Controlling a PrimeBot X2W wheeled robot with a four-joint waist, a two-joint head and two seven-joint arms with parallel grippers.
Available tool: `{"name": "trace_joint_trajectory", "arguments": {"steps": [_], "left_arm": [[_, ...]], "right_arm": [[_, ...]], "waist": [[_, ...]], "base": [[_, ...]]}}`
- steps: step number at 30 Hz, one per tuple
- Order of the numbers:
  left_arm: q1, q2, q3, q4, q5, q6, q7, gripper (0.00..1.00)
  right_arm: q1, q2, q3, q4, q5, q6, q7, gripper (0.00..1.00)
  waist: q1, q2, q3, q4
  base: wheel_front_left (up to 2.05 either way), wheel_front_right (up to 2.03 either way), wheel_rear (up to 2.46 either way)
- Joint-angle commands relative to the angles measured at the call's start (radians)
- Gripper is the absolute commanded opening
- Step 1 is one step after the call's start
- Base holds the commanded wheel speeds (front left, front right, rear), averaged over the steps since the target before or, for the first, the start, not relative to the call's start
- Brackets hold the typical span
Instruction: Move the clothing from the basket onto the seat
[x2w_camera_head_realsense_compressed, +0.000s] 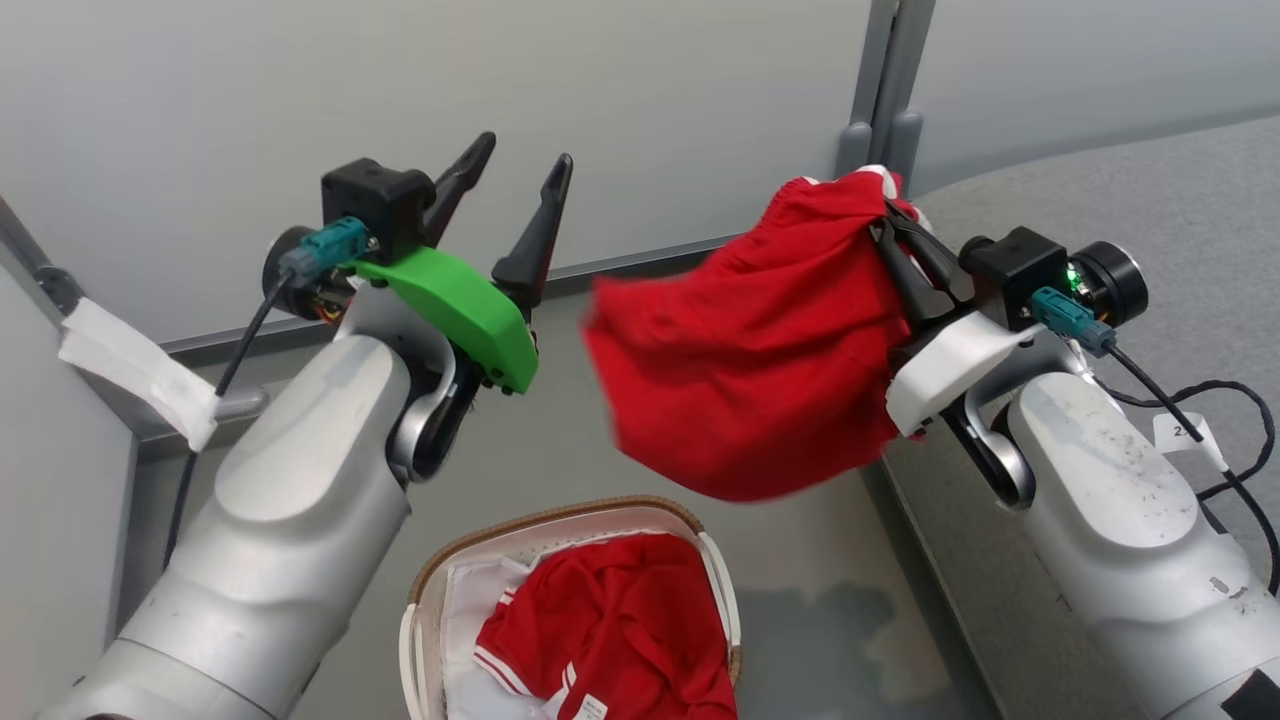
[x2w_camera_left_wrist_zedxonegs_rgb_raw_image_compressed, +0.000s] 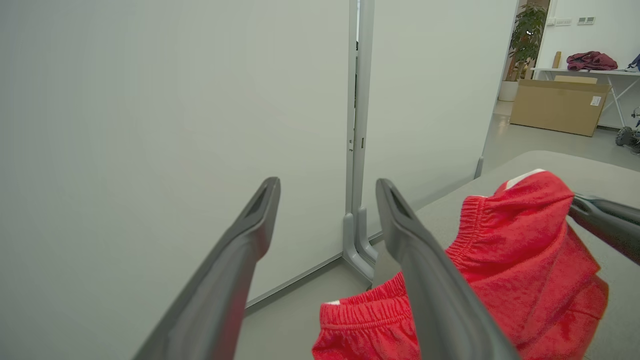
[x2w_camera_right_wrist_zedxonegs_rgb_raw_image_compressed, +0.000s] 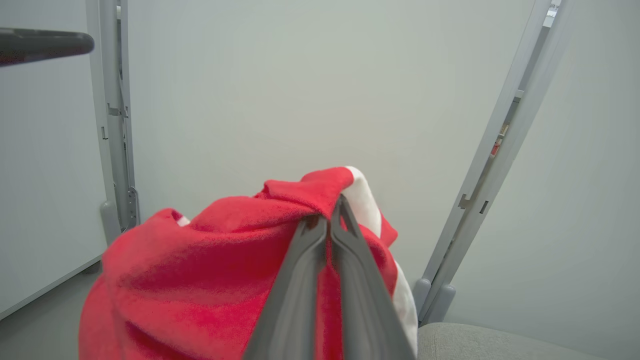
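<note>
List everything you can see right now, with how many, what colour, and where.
basket: one, white with brown rim, on the floor, bottom centre
basket garment: at least one, red with white stripes, in the basket
seat: one, grey, at right
held garment: one, red with white trim, hanging in mid-air beside the seat
cardboard box: one, brown, far floor in left wrist view
left claw: one, dark, open and empty
right claw: one, dark, shut on the held garment

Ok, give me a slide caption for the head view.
Right pincer holds a red garment aloft beside the seat; left pincer open, empty; more clothing lies in the basket.
</note>
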Motion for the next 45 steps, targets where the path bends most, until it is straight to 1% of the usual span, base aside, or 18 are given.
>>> {"name": "trace_joint_trajectory", "arguments": {"steps": [1, 5, 11, 15, 20, 24, 27, 32, 36, 42, 45], "left_arm": [[0.030, -0.007, -0.005, -0.003, -0.012, -0.004, -0.010, 1.00], [0.079, -0.021, -0.021, -0.021, -0.013, -0.005, -0.032, 1.00], [0.145, -0.043, -0.061, -0.071, 0.009, -0.005, -0.057, 1.00], [0.175, -0.049, -0.084, -0.100, 0.038, 0.012, -0.069, 1.00], [0.205, -0.042, -0.097, -0.135, 0.067, 0.040, -0.080, 1.00], [0.216, -0.036, -0.111, -0.149, 0.085, 0.054, -0.082, 1.00], [0.213, -0.029, -0.125, -0.153, 0.101, 0.055, -0.073, 1.00], [0.182, -0.026, -0.150, -0.162, 0.121, 0.047, -0.055, 1.00], [0.172, -0.020, -0.160, -0.177, 0.130, 0.053, -0.046, 1.00], [0.149, -0.003, -0.180, -0.224, 0.158, 0.065, -0.017, 1.00], [0.138, 0.003, -0.188, -0.261, 0.170, 0.074, 0.001, 1.00]], "right_arm": [[0.016, -0.010, -0.015, -0.011, -0.009, -0.001, -0.002, 0.00], [0.032, -0.027, -0.050, -0.024, -0.023, -0.001, -0.002, 0.00], [0.034, -0.064, -0.111, -0.049, -0.043, -0.001, -0.002, 0.00], [0.036, -0.083, -0.154, -0.064, -0.052, -0.001, -0.002, 0.00], [0.044, -0.073, -0.198, -0.097, -0.062, -0.001, -0.001, 0.00], [0.056, -0.056, -0.214, -0.121, -0.072, -0.001, 0.003, 0.00], [0.061, -0.042, -0.227, -0.134, -0.083, -0.001, 0.006, 0.00], [0.071, -0.024, -0.267, -0.141, -0.099, -0.001, 0.005, 0.00], [0.026, -0.010, -0.269, -0.126, -0.101, -0.001, 0.004, 0.00], [-0.128, -0.058, -0.262, -0.075, -0.088, -0.001, 0.026, 0.00], [-0.227, -0.114, -0.261, -0.051, -0.096, -0.001, 0.052, 0.00]], "waist": [[0.0000, 0.0000, 0.012, -0.031], [0.0000, 0.0000, 0.023, -0.076], [0.0000, 0.0000, 0.062, -0.165], [0.0000, 0.0000, 0.096, -0.238], [0.0000, 0.0000, 0.150, -0.337], [0.0000, 0.0000, 0.189, -0.396], [0.0000, 0.0000, 0.216, -0.427], [0.0000, 0.0000, 0.258, -0.436], [0.0000, 0.0000, 0.287, -0.437], [0.0000, 0.0000, 0.346, -0.390], [0.0000, 0.0000, 0.386, -0.353]], "base": [[0.00, 0.00, 0.00], [0.00, 0.00, 0.00], [0.00, 0.00, 0.00], [0.00, 0.00, 0.00], [0.00, 0.00, 0.00], [0.00, 0.00, 0.00], [0.00, 0.00, 0.00], [0.00, 0.00, 0.00], [0.00, 0.00, 0.00], [0.00, 0.00, 0.00], [0.00, 0.00, 0.00]]}}
